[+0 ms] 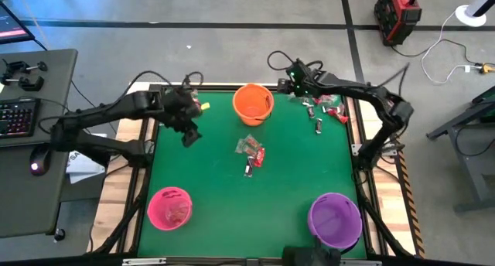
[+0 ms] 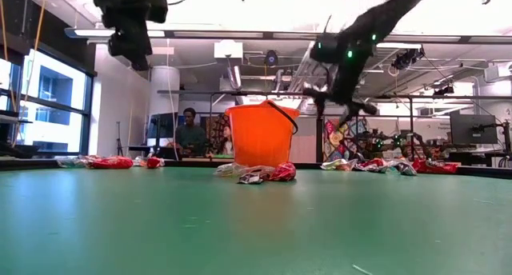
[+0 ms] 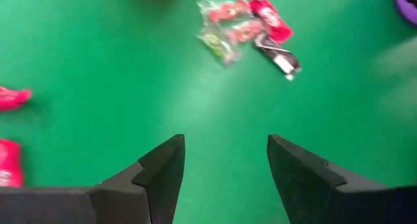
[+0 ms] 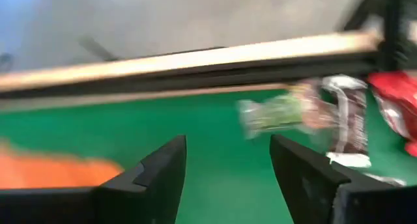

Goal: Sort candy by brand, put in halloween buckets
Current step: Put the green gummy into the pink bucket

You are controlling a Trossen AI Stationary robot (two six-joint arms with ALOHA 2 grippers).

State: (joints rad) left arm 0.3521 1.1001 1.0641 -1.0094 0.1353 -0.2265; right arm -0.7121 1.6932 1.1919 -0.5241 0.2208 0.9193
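Wrapped candy lies in three groups on the green table: a small pile [image 1: 250, 152] at the middle, a scatter [image 1: 325, 108] at the far right, and a few pieces [image 2: 112, 161] at the far left. The orange bucket [image 1: 253, 104] stands upright at the far edge, the pink bucket [image 1: 170, 208] near left, and the purple bucket [image 1: 335, 219] near right. My left gripper [image 1: 189, 136] hangs open in the air, left of the middle pile [image 3: 247, 28]. My right gripper [image 1: 298, 86] is open above the far edge, between the orange bucket [image 4: 52, 168] and the right scatter [image 4: 306, 113].
The table's wooden rim [image 4: 195, 61] runs just beyond my right gripper. Off the table, a desk with a keyboard [image 1: 17, 115] stands to the left. A person [image 2: 190, 133] sits in the room behind. Bare green mat [image 1: 247, 212] lies between the pink and purple buckets.
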